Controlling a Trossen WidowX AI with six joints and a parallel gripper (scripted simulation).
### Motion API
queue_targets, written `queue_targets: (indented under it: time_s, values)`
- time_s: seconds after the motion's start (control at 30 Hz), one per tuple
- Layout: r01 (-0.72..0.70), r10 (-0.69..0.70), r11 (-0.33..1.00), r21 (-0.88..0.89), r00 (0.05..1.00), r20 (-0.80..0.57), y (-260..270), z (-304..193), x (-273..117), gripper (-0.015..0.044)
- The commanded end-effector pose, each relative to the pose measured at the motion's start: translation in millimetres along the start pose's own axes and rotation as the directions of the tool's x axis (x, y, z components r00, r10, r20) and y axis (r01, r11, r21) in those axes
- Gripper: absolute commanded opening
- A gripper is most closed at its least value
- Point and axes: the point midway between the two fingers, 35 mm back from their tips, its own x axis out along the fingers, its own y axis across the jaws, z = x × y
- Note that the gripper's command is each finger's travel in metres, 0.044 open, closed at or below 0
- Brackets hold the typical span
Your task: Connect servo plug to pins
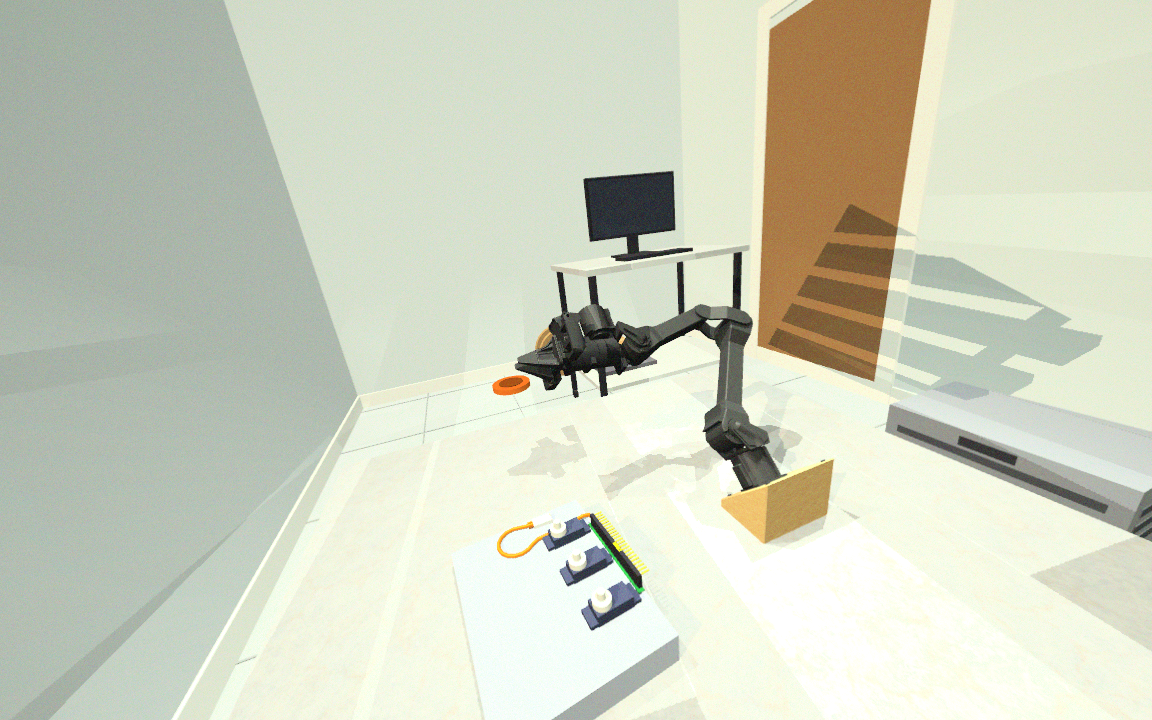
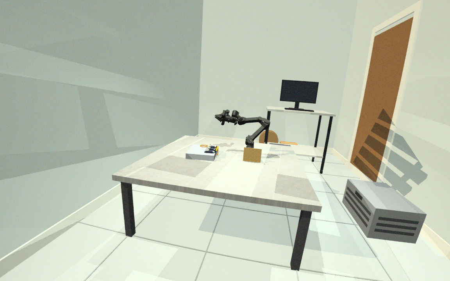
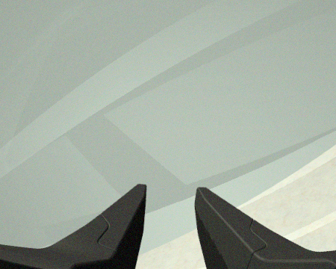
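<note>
My gripper (image 1: 533,374) (image 2: 217,117) (image 3: 171,194) is part open and empty, held high above the table beyond the holder; only walls and a strip of table show past its fingers in the wrist view. The pale holder (image 1: 526,626) (image 2: 198,156) carries three dark blue servos with white horns. An orange lead (image 1: 516,556) loops beside the farthest servo (image 1: 573,533). A small whitish piece (image 1: 542,521) at the loop's end looks like the plug, lying on the holder. Yellow pins (image 1: 633,551) stick out along the holder's edge toward the arm's base. The marked band and dot are too small to tell.
A wooden wedge-shaped block (image 1: 797,501) (image 2: 252,155) stands by the arm's base, right of the holder. The table (image 2: 170,181) bears both. Behind it are a desk (image 2: 324,112) with a monitor (image 1: 630,205) (image 2: 299,91). A grey box (image 1: 1045,456) (image 2: 384,209) sits to the right.
</note>
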Motion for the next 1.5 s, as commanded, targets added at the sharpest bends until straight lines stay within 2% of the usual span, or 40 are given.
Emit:
queue_targets:
  time_s: [0.0, 0.13, 0.23, 0.67, 1.03, 1.47]
  values:
    - [0.086, -0.086, 0.996, 0.038, 0.996, -0.005, -16.0, -6.4, -13.0, 0.0115]
    - [0.171, -0.171, 0.983, 0.061, 0.985, -0.009, -31.7, -11.0, -24.8, 0.0115]
    - [0.176, -0.175, 0.984, 0.038, 0.984, -0.023, -32.4, -12.7, -22.9, 0.0115]
    - [0.167, -0.218, 0.954, -0.251, 0.957, -0.193, -40.6, -35.1, -1.6, 0.0115]
    - [0.063, -0.253, 0.873, -0.484, 0.907, -0.337, -46.5, -56.4, 13.5, 0.0115]
    - [-0.157, -0.292, 0.713, -0.684, 0.820, -0.492, -52.1, -82.2, 26.9, 0.0115]
